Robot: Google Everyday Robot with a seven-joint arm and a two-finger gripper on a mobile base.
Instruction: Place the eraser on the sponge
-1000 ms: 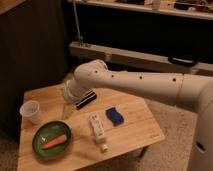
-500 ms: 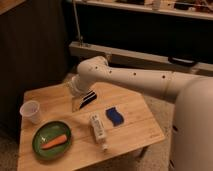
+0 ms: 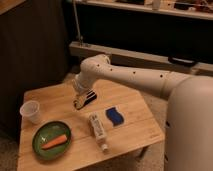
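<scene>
A wooden desk stood in a dim room, and a white robot arm reached over it from the right. Its claw hung over the middle of the desk, in line with a dark, striped eraser. The claw was spread wide, not pinching anything; whether it touched the eraser could not be made out.

The eraser lay on the desk, to the left of a blue sponge and a little farther back, clearly apart from it. Nothing rested on the sponge.

So the eraser was not yet where the task wanted it. Closing on it, lifting it, carrying it right and setting it on the sponge all seemed left to do.

Nearer lay a bottle on its side. At the left were a green plate holding a carrot, and a pale cup.
</scene>
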